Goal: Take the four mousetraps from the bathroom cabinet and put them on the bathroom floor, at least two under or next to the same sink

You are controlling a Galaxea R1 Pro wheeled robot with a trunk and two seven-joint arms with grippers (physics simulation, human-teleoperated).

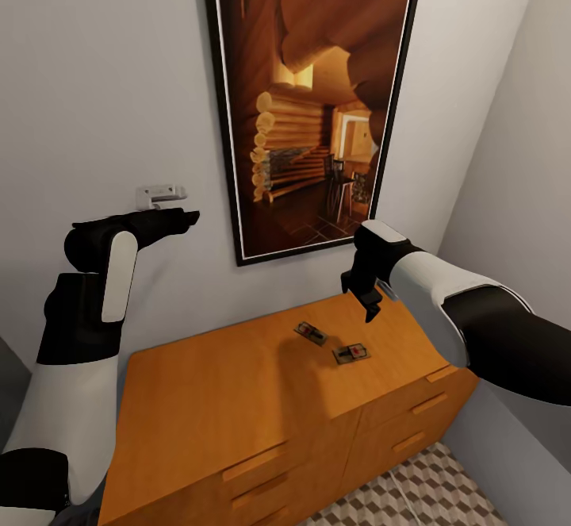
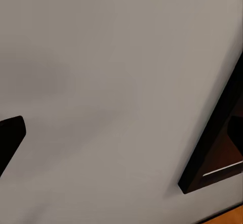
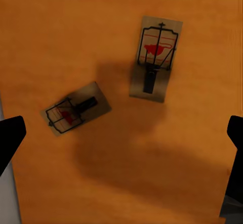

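Two mousetraps lie flat on the orange-brown cabinet's top [image 1: 214, 399], toward its right end: one mousetrap [image 1: 311, 333] nearer the wall, the other mousetrap [image 1: 351, 353] nearer the front edge. My right gripper [image 1: 369, 308] hangs above them, pointing down, open and empty. In the right wrist view both traps, one [image 3: 76, 108] and the other [image 3: 154, 58], show red bait pads and wire bars between the widely spread fingertips [image 3: 10, 138]. My left gripper [image 1: 189, 215] is raised at the grey wall, well left of the traps, open and holding nothing. A patch of cube-patterned bathroom floor [image 1: 432, 490] shows below the cabinet.
A large black-framed picture [image 1: 309, 105] hangs on the wall just above the cabinet. A small white wall fitting [image 1: 161, 193] sits beside my left gripper. The cabinet front has slot-handled drawers [image 1: 254, 462]. A side wall [image 1: 523, 153] closes in on the right.
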